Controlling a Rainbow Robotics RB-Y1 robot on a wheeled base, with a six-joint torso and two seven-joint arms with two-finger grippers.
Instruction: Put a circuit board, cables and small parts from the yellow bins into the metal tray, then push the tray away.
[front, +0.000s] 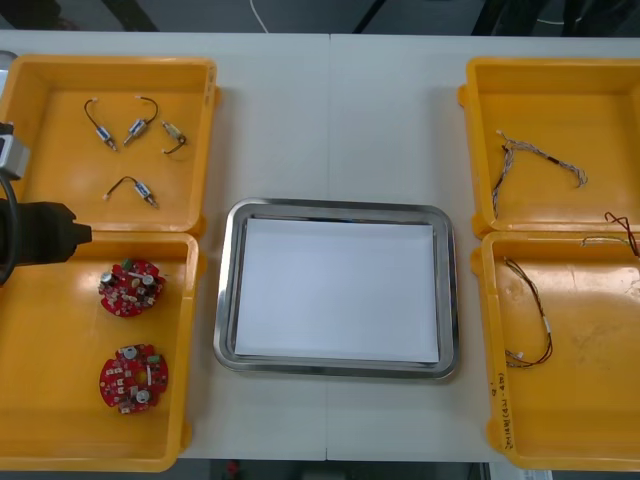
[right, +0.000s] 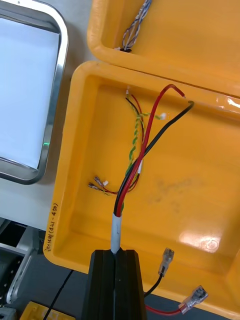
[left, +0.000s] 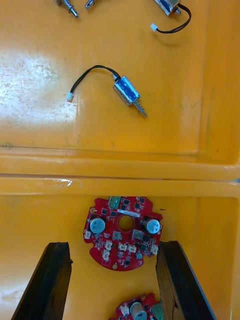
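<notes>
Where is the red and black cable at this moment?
In the right wrist view, the red and black cable is pinched in the right gripper and reaches out over the nearer right yellow bin, above the loose cable lying in it.

One circuit board (left: 137, 310) is cut off at the view's edge

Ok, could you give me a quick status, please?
Left gripper open over a circuit board. Right gripper shut on red and black cable over yellow bin. Metal tray holds nothing yet.
</notes>
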